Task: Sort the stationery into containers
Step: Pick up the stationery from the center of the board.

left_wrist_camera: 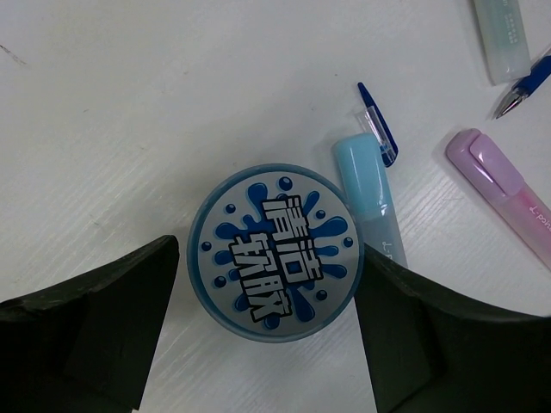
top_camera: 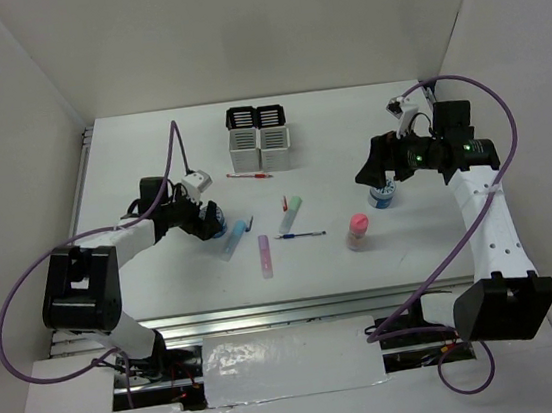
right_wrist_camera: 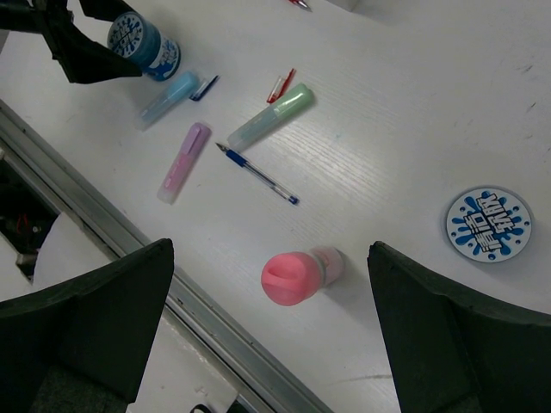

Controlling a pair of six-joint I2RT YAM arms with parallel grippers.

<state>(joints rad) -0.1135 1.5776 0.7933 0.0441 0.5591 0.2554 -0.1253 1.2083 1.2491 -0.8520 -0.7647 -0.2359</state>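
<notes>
left wrist, blue roll [left_wrist_camera: 274,262] between spread jaws, blue stick [left_wrist_camera: 372,194] alongside

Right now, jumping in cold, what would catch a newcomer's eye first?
The blue round roll with splashy white lettering, flanked by the left fingers on the left of the table. Next, the pink-capped tube standing right of centre, and the black-and-white cup block at the far middle.

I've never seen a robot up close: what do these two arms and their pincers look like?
Both the left arm and right arm are white links joined by boxy black joints. A purple cable loops along each. Small green lights glow on the right one. The fingers are broad matt-black wedges.
</notes>
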